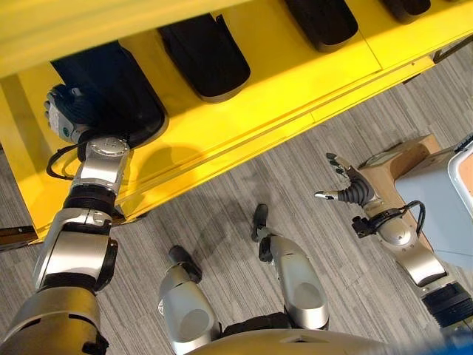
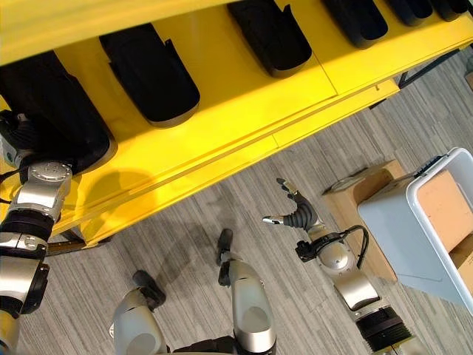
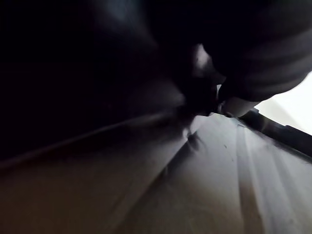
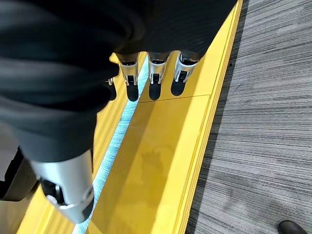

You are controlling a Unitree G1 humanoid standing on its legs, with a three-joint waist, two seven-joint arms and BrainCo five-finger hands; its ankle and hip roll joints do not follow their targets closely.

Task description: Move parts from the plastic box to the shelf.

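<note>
In the left eye view, a yellow shelf [image 1: 295, 81] is seen running across the upper part of the frame, with black parts [image 1: 205, 55] laid in a row on it. The left hand [image 1: 68, 111] is placed at the upper left, against the leftmost black part [image 1: 118, 92]; its fingers are closed. The right hand [image 1: 347, 188] is held over the grey floor [image 1: 222, 214] at the right, its fingers spread and holding nothing. In the right eye view, the plastic box [image 2: 425, 222] is seen at the right edge, pale grey, with brown cardboard pieces [image 2: 443, 200] inside, standing beside a cardboard box [image 2: 362, 192] and well apart from the shelf. In the left wrist view, a dark surface is seen close up, and the fingers cannot be made out. In the right wrist view, the straight fingers [image 4: 153, 80] are seen extended over the yellow shelf edge, with nothing held.
</note>
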